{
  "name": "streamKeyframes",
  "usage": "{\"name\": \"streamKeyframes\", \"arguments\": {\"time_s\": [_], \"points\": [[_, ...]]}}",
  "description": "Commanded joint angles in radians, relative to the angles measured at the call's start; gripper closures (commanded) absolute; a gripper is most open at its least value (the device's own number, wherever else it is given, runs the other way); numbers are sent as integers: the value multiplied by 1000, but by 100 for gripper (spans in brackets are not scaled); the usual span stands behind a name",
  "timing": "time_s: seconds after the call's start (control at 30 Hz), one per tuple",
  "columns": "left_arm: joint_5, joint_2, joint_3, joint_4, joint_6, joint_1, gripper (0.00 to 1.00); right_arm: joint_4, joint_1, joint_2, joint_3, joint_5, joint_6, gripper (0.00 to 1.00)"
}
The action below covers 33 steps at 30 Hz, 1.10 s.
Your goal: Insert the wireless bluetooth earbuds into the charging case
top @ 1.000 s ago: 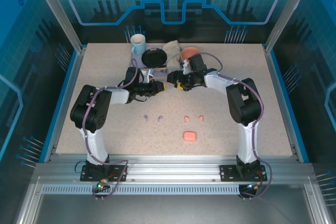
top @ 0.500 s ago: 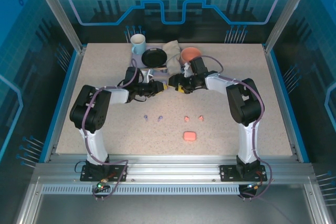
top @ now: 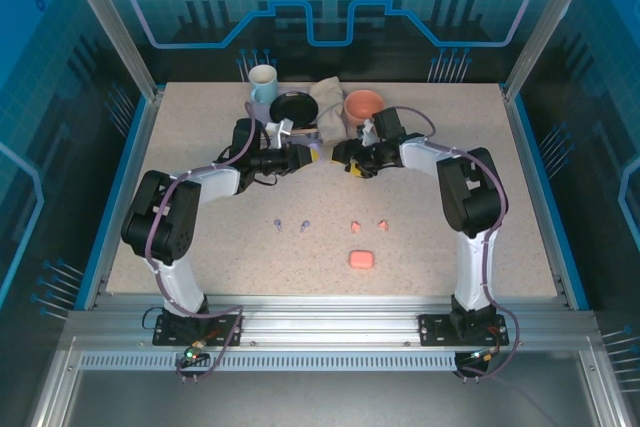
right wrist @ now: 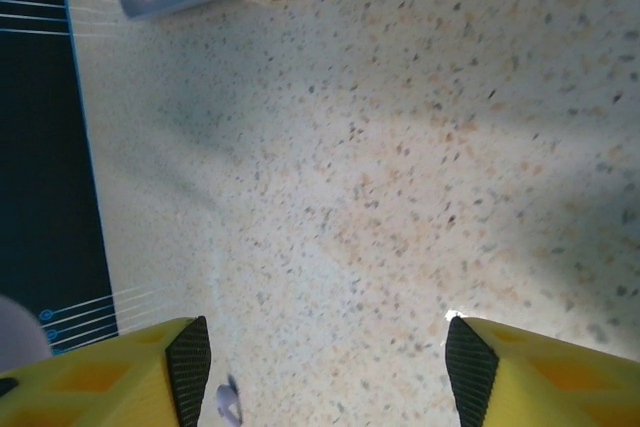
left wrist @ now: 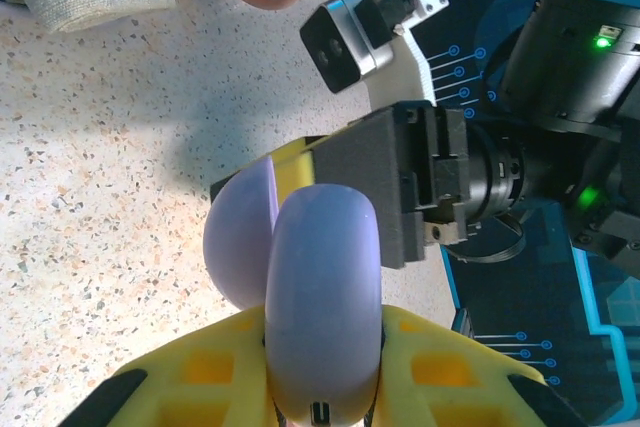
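My left gripper (top: pixel 305 155) is shut on a lavender charging case (left wrist: pixel 320 287), held above the table at the back middle. The case shows as two rounded halves, its lid swung apart. My right gripper (top: pixel 347 155) stands open just to the right of it, a small gap between them; one dark pad (left wrist: pixel 385 187) faces the case. Nothing lies between the right gripper's (right wrist: pixel 328 367) jaws. On the table lie two purple earbuds (top: pixel 277 222) (top: pixel 303 223) and two pink earbuds (top: pixel 355 225) (top: pixel 382 224). One purple earbud (right wrist: pixel 228 402) lies near the right gripper's left finger. A pink case (top: pixel 361 260) lies nearer, closed.
At the back stand a light blue mug (top: pixel 263 79), a black dish (top: pixel 294 109), a folded cloth (top: pixel 328 99) and an orange-pink bowl (top: pixel 363 104). Blue rails edge the table (top: pixel 200 247) on both sides.
The right gripper has drawn back to the right, away from the lavender case, its jaws a little narrower. The left gripper has risen slightly with the case still in it.
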Motion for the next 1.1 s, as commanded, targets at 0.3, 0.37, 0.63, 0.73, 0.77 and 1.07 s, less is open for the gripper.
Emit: {"name": "streamKeyframes", "arguments": {"time_s": [0.3, 0.37, 0.63, 0.73, 0.77, 1.07], "points": [[-18, -13, -40, 139, -54, 4, 92, 249, 21, -112, -98, -86, 299, 36], [-20, -13, -45, 149, -63, 4, 92, 254, 32, -105, -85, -86, 307, 36], [-19, -8, -40, 164, -76, 3, 92, 250, 43, -81, -60, -113, 287, 52], [-9, -2, -36, 176, -88, 3, 92, 253, 43, -73, -54, -128, 266, 54], [-5, 1, -34, 177, -90, 4, 92, 250, 44, -70, -50, -132, 258, 55], [11, 6, -26, 181, -98, 3, 92, 224, 45, -26, 2, -154, 222, 57]]}}
